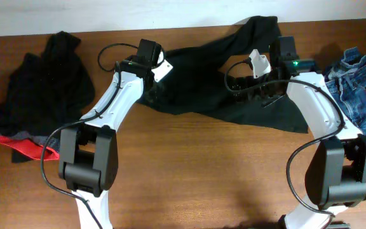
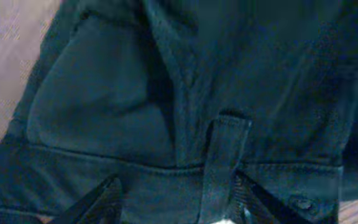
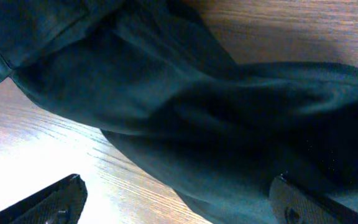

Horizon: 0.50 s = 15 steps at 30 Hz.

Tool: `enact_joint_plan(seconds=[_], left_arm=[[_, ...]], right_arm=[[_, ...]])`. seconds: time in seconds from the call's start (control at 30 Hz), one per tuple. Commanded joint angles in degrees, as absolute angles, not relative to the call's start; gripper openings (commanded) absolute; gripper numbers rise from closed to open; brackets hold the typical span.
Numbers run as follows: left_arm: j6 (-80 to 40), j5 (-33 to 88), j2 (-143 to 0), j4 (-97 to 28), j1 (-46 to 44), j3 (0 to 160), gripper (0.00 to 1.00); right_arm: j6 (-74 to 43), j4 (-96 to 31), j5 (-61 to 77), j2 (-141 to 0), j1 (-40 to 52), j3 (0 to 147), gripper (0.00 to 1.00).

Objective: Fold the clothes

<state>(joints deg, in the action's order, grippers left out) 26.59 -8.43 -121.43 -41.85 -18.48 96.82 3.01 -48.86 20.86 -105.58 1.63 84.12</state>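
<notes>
Long black trousers (image 1: pixel 202 70) lie spread across the middle back of the table. My left gripper (image 1: pixel 150 88) is open over their left end. In the left wrist view its fingers (image 2: pixel 176 202) straddle the waistband and a belt loop of the trousers (image 2: pixel 104 112). My right gripper (image 1: pixel 241 83) is open over the trousers' right part. In the right wrist view its fingers (image 3: pixel 179 199) are wide apart, one over bare wood and one over the black cloth (image 3: pixel 229 124). I cannot tell if either gripper touches the cloth.
A heap of black garments (image 1: pixel 49 83) with a red-and-grey edge (image 1: pixel 27 146) lies at the far left. Blue denim jeans (image 1: pixel 361 83) lie crumpled at the far right. The wooden table (image 1: pixel 202 178) shows bare in front.
</notes>
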Motion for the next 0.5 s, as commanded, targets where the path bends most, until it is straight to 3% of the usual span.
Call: enact_joint_plan(seconds=[0.0, 0.1, 0.4, 0.43, 0.47], left_arm=[[26.63, -5.26, -122.48, -40.12, -18.61, 96.33, 0.5], [26.63, -5.15, -122.8, -39.97, -18.61, 96.33, 0.36], [26.63, -5.13, -126.65, -39.44, -18.76, 96.33, 0.4], [26.65, -5.17, -126.65, -39.24, -18.85, 96.33, 0.34], [26.65, -5.23, -126.65, -38.94, -18.92, 96.33, 0.17]], right_arm=[[3.18, -48.69, 20.29, -105.21, 1.37, 85.19, 0.99], [3.18, -48.69, 20.29, -105.21, 1.37, 85.19, 0.99], [3.18, -48.66, 20.29, -105.21, 1.37, 85.19, 0.99], [3.18, -48.64, 20.29, -105.21, 1.37, 85.19, 0.99], [3.18, -48.62, 20.29, -105.23, 1.37, 85.19, 0.98]])
